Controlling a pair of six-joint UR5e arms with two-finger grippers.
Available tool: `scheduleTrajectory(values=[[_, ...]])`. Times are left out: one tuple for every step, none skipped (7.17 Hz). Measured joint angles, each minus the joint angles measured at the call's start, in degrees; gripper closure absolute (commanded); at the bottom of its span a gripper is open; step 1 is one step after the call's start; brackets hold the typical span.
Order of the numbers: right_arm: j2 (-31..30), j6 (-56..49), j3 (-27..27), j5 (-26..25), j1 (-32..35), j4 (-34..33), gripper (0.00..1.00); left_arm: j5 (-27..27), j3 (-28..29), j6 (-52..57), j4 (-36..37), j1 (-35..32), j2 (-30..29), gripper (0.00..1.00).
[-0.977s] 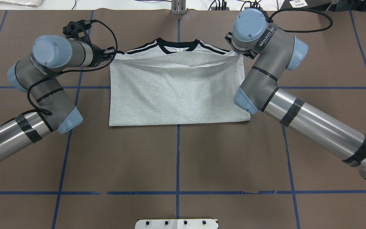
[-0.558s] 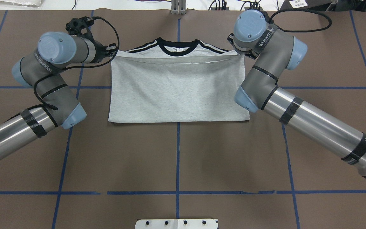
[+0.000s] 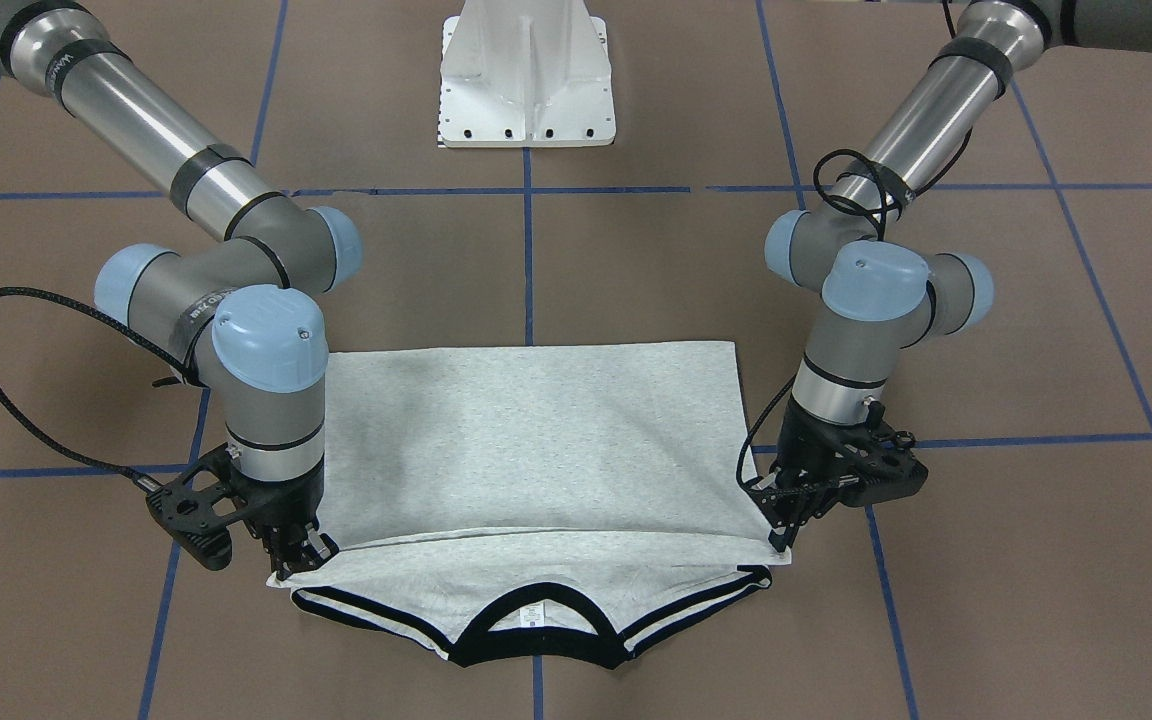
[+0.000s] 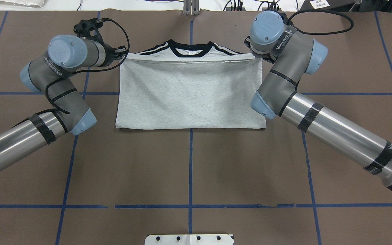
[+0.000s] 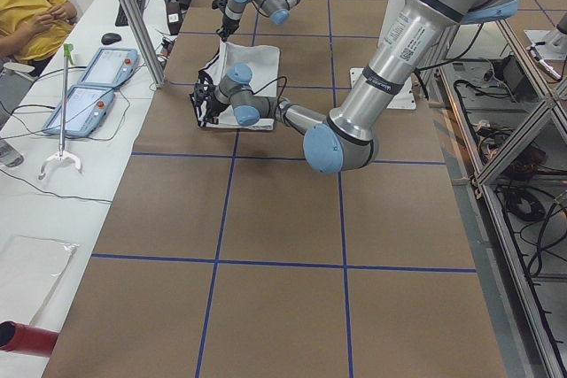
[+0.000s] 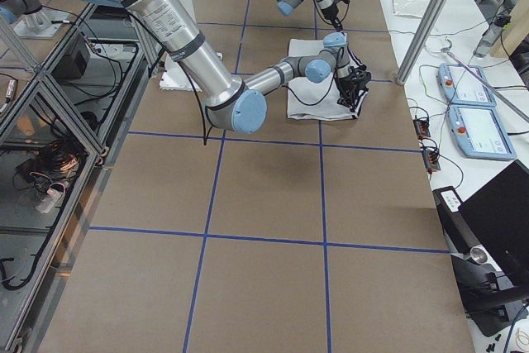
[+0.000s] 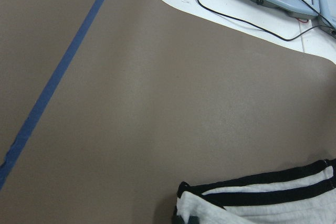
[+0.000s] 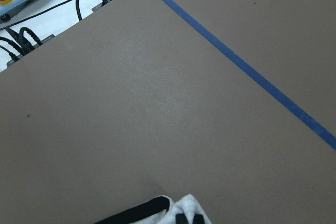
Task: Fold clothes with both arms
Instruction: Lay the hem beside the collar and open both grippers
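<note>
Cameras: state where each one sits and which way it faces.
Front: across the table, facing the pedestal; left arm on its right.
Overhead: behind the pedestal, looking down; right arm on its right.
Left side: table's end; left arm nearest.
Right side: opposite end; right arm nearest.
Left wrist: down at table; no arm.
Right wrist: likewise.
Shared: T-shirt in all.

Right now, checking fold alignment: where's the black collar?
Front-facing view, bottom centre: the black collar lies between the left claw and right claw, just past the T-shirt hem they pinch.
</note>
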Motion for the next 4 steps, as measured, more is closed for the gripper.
scheduleTrajectory(values=[[0.0,0.0,-0.7,0.1,0.2,1.3,0.86,0.0,0.2,0.0,-0.1,0.0,-0.1,0.93],[0.1,0.0,-1.3,0.1,0.4,2.2,0.38,0.0,0.3,0.0,-0.2,-0.1,-0.1,0.65],[0.2,0.0,-1.5,0.2,0.5,2.6,0.3,0.0,0.3,0.0,-0.3,-0.1,-0.1,0.5],[0.5,0.1,-1.5,0.4,0.8,2.8,0.29,0.0,0.3,0.0,-0.3,-0.1,-0.1,0.45]])
